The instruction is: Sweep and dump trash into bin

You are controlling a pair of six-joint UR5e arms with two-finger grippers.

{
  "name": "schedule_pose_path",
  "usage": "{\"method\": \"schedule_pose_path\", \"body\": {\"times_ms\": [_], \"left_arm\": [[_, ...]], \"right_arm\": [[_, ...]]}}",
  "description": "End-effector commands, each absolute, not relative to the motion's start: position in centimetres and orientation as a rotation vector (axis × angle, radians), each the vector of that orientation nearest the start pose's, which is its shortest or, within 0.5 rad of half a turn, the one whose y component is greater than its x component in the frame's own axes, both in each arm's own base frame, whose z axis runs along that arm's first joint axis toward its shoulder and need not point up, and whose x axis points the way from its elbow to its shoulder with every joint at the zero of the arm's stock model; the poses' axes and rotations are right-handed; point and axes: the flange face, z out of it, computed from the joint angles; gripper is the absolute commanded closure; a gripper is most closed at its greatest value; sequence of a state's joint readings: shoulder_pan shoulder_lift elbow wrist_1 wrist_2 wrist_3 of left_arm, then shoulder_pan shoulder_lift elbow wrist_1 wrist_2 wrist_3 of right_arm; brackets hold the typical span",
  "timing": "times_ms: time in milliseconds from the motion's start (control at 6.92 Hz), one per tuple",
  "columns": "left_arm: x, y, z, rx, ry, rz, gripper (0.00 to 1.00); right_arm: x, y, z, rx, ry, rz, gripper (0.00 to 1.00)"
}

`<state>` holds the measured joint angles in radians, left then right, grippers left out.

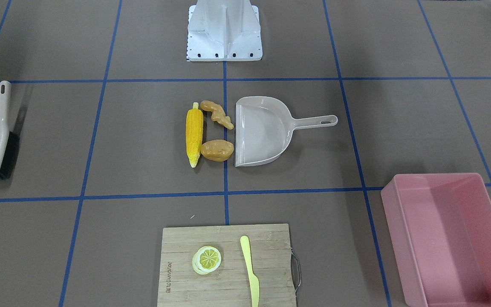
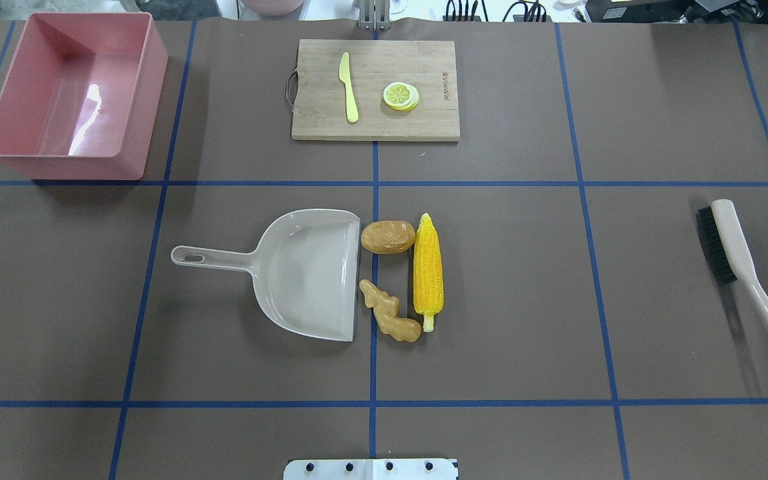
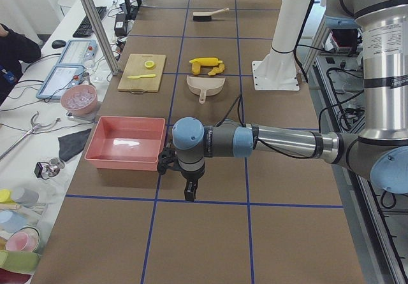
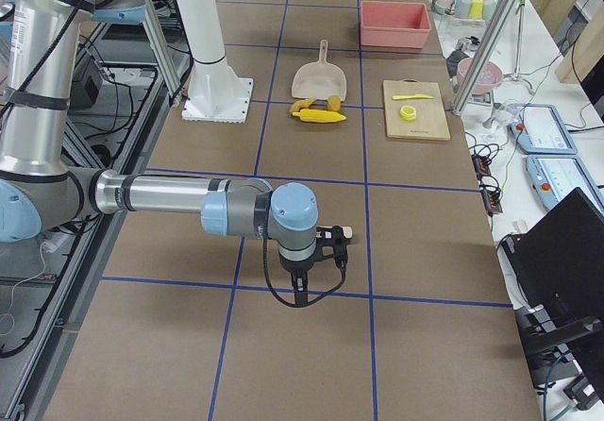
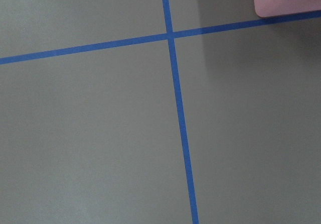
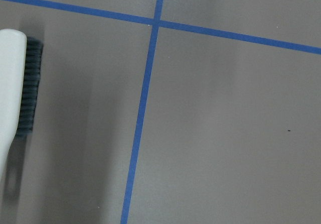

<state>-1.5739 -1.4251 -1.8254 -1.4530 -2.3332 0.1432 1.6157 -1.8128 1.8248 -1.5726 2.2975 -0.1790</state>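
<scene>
overhead and front cams: no arms in either, just the stuff on the worktop (image 2: pixel 557 300)
side cams: only place the arms show up. left claw (image 3: pixel 190 195) hangs near the bin (image 3: pixel 121 162), right claw (image 4: pixel 300 294) hangs over bare worktop toward the right edge
claw state: honestly can't tell for either one, spread or pressed together, too small and side-on
wrist cams: left one catches a corner of the bin, right one catches the brush (image 6: pixel 12 98)
corn cob (image 2: pixel 428 272): middle of the worktop, long axis runs from the robot's edge to the far edge, tapered tip toward the far edge
potato (image 2: pixel 388 237): just beside the dustpan (image 2: pixel 311 273) mouth, long axis crosswise, left to right
ginger root (image 2: pixel 391 312): also at the mouth, lying on a slant between dustpan and corn cob
bin spot: far left corner, well apart from the food
dustpan handle: points at the left edge
</scene>
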Motion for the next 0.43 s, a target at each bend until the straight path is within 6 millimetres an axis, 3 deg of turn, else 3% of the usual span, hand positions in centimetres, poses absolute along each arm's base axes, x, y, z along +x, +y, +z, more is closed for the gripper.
{"method": "schedule_pose_path", "body": {"times_ms": [0,289], "left_arm": [[-6.6,-42.65,61.25,0.051,0.767,0.13,0.02],[-6.58,-42.59,61.35,0.05,0.771,0.13,0.02]], "right_arm": [[8.38,-38.81,64.38,0.091,-0.722,-0.134,0.0],[8.26,-38.68,64.49,0.087,-0.723,-0.136,0.0]]}}
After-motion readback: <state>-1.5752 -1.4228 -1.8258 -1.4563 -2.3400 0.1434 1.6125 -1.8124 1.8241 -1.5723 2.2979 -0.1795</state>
